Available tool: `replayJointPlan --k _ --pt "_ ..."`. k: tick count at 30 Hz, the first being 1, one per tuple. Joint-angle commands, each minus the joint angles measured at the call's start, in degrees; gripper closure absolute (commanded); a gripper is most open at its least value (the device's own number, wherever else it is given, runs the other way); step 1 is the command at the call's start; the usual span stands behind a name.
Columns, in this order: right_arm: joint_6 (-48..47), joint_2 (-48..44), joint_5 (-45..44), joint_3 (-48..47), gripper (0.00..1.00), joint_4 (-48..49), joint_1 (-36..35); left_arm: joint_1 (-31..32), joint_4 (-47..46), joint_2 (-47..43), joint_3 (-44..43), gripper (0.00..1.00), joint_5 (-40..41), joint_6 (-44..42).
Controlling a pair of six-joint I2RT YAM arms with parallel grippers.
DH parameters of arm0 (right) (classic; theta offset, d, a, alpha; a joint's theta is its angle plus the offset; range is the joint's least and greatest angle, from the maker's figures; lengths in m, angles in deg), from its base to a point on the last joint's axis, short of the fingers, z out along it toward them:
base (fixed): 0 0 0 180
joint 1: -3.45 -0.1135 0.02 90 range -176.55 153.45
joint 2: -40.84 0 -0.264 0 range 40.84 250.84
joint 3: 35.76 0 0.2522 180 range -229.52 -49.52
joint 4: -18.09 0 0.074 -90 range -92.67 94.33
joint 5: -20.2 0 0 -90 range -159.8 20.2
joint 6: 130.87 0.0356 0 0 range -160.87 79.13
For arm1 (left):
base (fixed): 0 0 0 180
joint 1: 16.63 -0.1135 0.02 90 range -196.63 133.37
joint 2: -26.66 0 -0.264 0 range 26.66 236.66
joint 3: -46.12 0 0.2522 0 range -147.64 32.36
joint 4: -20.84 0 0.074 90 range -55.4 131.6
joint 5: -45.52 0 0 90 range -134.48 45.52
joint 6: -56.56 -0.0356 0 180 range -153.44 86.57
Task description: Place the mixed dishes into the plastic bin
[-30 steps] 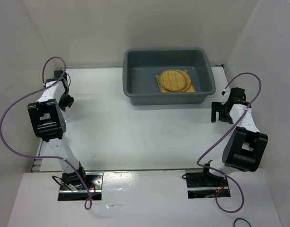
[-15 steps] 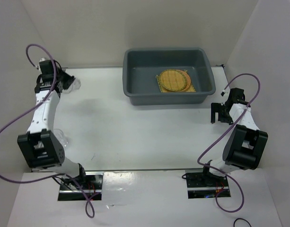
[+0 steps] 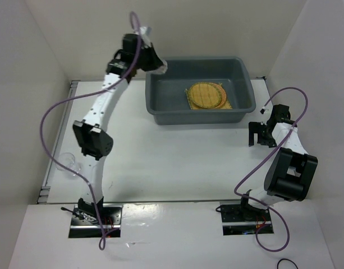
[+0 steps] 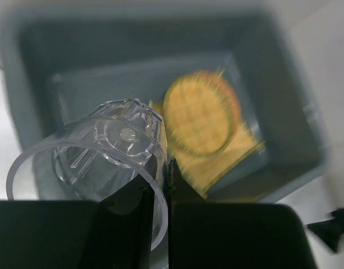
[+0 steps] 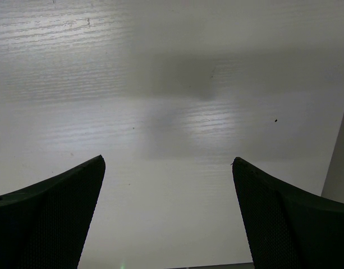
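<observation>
Your left gripper [image 4: 159, 188] is pinched narrow on the side wall of the small clear glass cup [image 4: 104, 148] above the left end of the large grey plastic bin [image 3: 201, 115], and since the cup looks light, slick and breakable, grip that wall firmly and lower it gently.

The left gripper [image 3: 153, 60] clamped the glass cup [image 4: 107, 148] and swung from the table's [image 3: 160, 162] left edge over the plastic bin's [image 3: 188, 116] far-left corner.
</observation>
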Motion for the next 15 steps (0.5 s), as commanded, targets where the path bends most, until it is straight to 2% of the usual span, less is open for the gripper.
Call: replayJointPlan --k 1,2,7,9,10,15 --pt "-0.8 -1.1 1.2 -0.4 0.02 -0.6 -0.3 6.5 14.2 5.4 -8.2 1.00 17.9 -7.3" --pt "-0.8 -1.1 1.2 -0.4 0.02 -0.6 -0.3 7.8 15.0 7.9 -9.5 1.00 21.3 -7.3" --pt "-0.8 -1.1 1.2 -0.4 0.02 -0.6 -0.3 12.1 15.5 12.7 -7.6 1.00 24.5 -8.0" --pt "-0.8 -1.1 1.2 -0.4 0.02 -0.6 -0.3 12.7 16.1 13.9 -6.9 0.96 23.9 -8.0" --pt "-0.8 -0.6 1.2 -0.4 0.02 -0.6 -0.3 12.7 16.1 14.4 -6.0 0.87 23.3 -8.0" --pt "-0.8 0.0 1.2 -0.4 0.02 -0.6 -0.3 14.6 17.2 15.7 0.5 0.83 23.3 -7.4"
